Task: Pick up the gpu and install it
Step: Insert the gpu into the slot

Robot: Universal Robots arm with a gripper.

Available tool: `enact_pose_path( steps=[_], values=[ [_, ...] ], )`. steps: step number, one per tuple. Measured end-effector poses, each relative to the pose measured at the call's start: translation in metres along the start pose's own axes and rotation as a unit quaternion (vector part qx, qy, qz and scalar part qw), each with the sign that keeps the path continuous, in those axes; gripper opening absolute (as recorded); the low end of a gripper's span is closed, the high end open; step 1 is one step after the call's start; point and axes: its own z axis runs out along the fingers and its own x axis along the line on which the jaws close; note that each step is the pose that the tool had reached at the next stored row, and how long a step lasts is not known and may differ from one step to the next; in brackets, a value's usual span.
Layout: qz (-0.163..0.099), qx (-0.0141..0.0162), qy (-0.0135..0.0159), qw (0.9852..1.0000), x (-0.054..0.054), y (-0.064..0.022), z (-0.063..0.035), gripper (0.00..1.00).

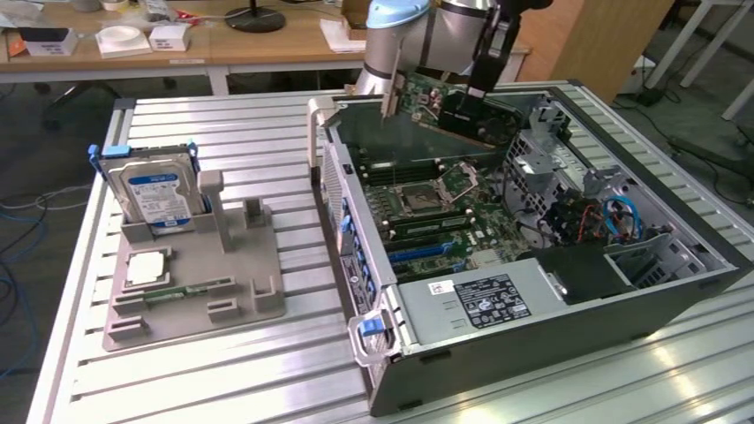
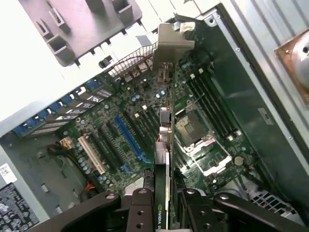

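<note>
1. Wrist view: the gripper [image 2: 164, 205] is seen clamped on the gpu [image 2: 164, 159], with black fingers [image 2: 140, 208] pressed to both faces of the card.
2. The gpu is held on edge, its silver bracket [image 2: 175, 41] at the end far from the fingers.
3. Beneath it the motherboard [image 2: 111, 121] is spread out, with a blue slot [image 2: 129, 137] to one side of the card and the CPU socket [image 2: 190, 126] to the other.
4. Exterior view: gripper and gpu are found over the far end of the open computer case [image 1: 531, 344]; contact with the board cannot be told.
5. At the exterior view's left, well apart, a hard drive [image 1: 154, 190] is stood upright in a grey holder [image 1: 200, 291].
</note>
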Motion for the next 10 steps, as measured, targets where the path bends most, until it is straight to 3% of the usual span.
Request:
enact_pose_path(
  steps=[1, 2, 8, 9, 10],
  values=[
    [-0.001, -0.0030, -0.0044, 1.0000, 0.0000, 0.0000, 0.0001, 0.26],
    [-0.003, -0.0040, -0.0057, 1.0000, 0.0000, 0.0000, 0.0005, 0.26],
    [-0.042, -0.0054, -0.0042, 0.9991, 0.0000, -0.0002, 0.0017, 0.26],
    [-0.048, -0.0048, -0.0043, 0.9988, 0.0000, -0.0003, 0.0017, 0.26],
    [-0.054, -0.0024, -0.0055, 0.9985, 0.0000, -0.0003, 0.0018, 0.26]
  ],
)
